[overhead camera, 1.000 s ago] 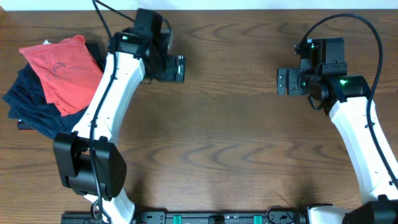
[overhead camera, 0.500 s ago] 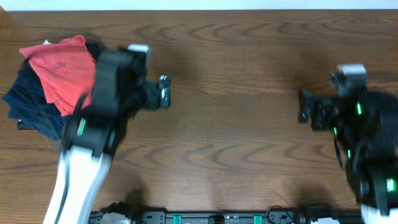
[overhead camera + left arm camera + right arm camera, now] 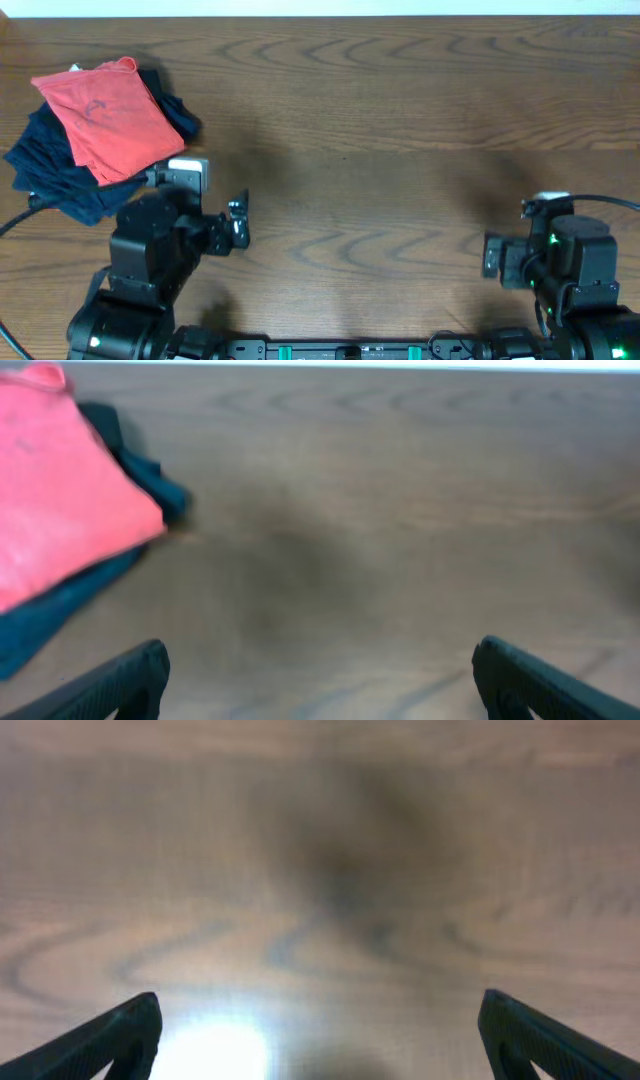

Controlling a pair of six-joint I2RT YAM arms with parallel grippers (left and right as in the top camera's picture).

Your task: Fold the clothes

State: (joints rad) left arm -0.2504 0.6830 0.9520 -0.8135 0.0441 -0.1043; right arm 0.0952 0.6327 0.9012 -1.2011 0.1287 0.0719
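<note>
The red-orange T-shirt lies folded on top of a pile of dark navy garments at the table's far left; it also shows at the left edge of the left wrist view. My left gripper is open and empty, high near the front left, to the right of the pile and apart from it. In the left wrist view its gripper point is over bare wood. My right gripper is open and empty near the front right, over bare wood.
The wooden table stretches between the arms. A navy garment edge sticks out beside the red shirt. A bright glare spot lies on the wood under the right gripper.
Both arms have pulled back toward the front edge, and the left one has risen. The clothes pile has not moved.
</note>
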